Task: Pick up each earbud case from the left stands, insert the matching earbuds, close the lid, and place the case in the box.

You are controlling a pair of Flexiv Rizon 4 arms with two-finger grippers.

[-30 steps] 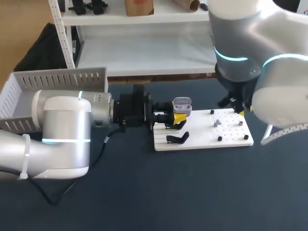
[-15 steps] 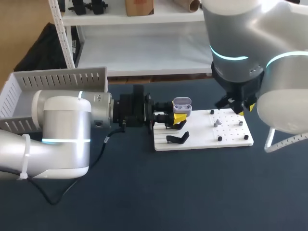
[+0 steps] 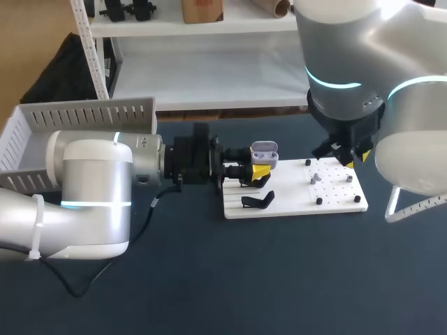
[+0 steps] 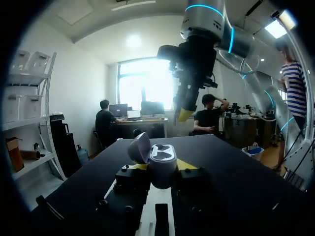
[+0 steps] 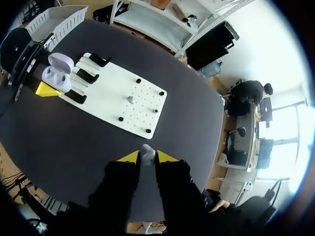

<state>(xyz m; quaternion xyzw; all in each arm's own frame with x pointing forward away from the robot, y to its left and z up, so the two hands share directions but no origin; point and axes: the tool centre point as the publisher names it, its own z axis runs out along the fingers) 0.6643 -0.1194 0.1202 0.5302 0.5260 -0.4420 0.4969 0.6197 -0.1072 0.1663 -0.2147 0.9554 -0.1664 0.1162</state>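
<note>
An open lavender-grey earbud case (image 3: 264, 152) sits at the left end of the white board (image 3: 293, 199). My left gripper (image 3: 257, 172) is shut on its base. In the left wrist view the case (image 4: 161, 158) stands lid-up between the yellow tips of my left gripper (image 4: 161, 169). My right gripper (image 3: 347, 157) hangs above the board's far right corner. In the right wrist view my right gripper (image 5: 147, 157) is shut on a small pale earbud (image 5: 147, 152), high over the table. Another earbud (image 3: 316, 177) rests on the board's pegged area.
A black stand (image 3: 257, 201) lies on the board in front of the case. A grey slotted box (image 3: 77, 115) stands at the far left of the table. Several small black pegs (image 3: 318, 201) dot the board's right half.
My right arm has shifted a little to the left above the board. The left arm and the case have not moved.
</note>
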